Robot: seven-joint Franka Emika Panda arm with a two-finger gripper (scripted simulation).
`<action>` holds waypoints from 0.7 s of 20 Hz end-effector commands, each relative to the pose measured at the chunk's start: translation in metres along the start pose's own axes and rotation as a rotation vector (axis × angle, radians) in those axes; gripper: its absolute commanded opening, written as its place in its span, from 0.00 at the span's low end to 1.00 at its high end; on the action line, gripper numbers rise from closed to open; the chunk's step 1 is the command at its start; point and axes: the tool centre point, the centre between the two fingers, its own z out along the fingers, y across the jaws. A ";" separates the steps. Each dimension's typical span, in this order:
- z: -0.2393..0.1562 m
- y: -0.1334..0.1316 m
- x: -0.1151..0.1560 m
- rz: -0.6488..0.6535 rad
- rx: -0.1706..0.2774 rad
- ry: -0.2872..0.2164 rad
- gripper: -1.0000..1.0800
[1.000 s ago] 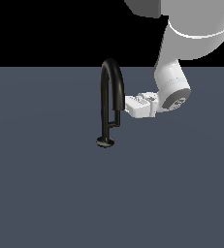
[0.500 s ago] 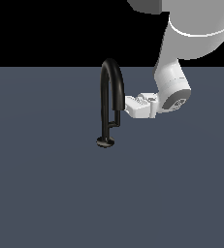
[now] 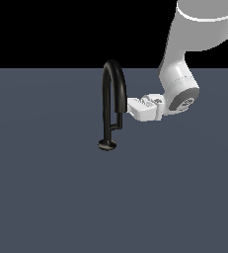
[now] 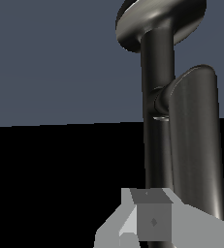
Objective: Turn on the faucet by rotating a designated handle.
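Note:
The glossy black faucet point(image 3: 106, 99) stands upright on its small round base disc point(image 3: 107, 145), and its arch curves over to a thicker spout end point(image 3: 121, 99). The handle point(image 3: 118, 123) is a thin L-shaped rod branching from the lower stem and rising under the spout end. My white gripper point(image 3: 129, 106) reaches in level from the exterior view's right, its tips beside the spout end and the top of the handle. Up close in the wrist view, the handle point(image 4: 196, 145) branches from the stem point(image 4: 157, 72). My gripper point(image 4: 152, 225) sits below it, fingers together and holding nothing.
A flat dark blue-grey surface point(image 3: 51, 197) stretches all around the faucet, with black background behind it. My white arm point(image 3: 184, 64) comes down from the upper right of the exterior view.

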 end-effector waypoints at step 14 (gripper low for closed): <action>0.000 0.029 -0.006 -0.003 0.002 0.002 0.00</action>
